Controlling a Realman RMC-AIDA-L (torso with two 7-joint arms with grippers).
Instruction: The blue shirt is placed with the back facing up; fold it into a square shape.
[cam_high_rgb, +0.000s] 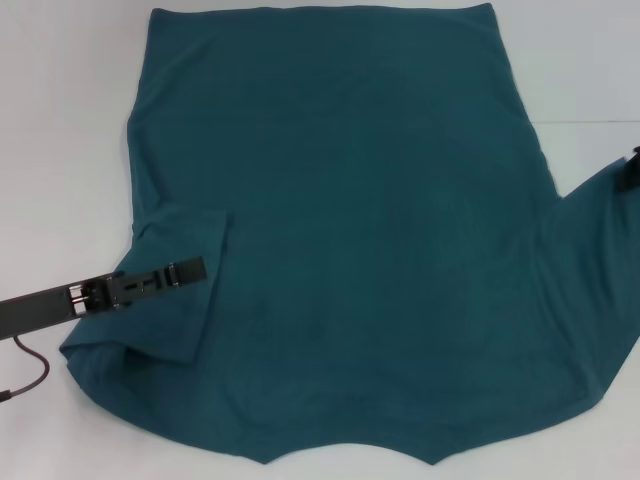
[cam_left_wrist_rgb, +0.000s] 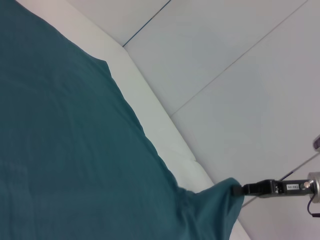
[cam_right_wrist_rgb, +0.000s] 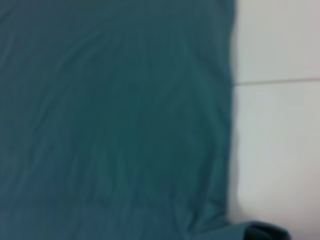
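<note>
Collar edge of blue shirt (cam_high_rgb: 340, 230) lay nearest; L gripper (cam_high_rgb: 190, 270) over folded sleeve, R gripper (cam_left_wrist_rgb: 239, 189) at opp. sleeve, prob. for infold; L jaws open, R jaws closed.

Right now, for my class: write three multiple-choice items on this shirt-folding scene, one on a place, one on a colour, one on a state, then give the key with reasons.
1. Where is the left gripper?
A. over the folded-in left sleeve
B. at the hem
C. off the table

2. What colour is the blue shirt?
A. red
B. dark teal-blue
C. yellow

3. How does the right sleeve lie?
A. folded onto the body
B. rolled up
C. spread outward, with the right gripper at its edge

Key: 1 A, the head view shows it on the sleeve flap; 2 B, all views show teal-blue; 3 C, it reaches beyond the body.
</note>
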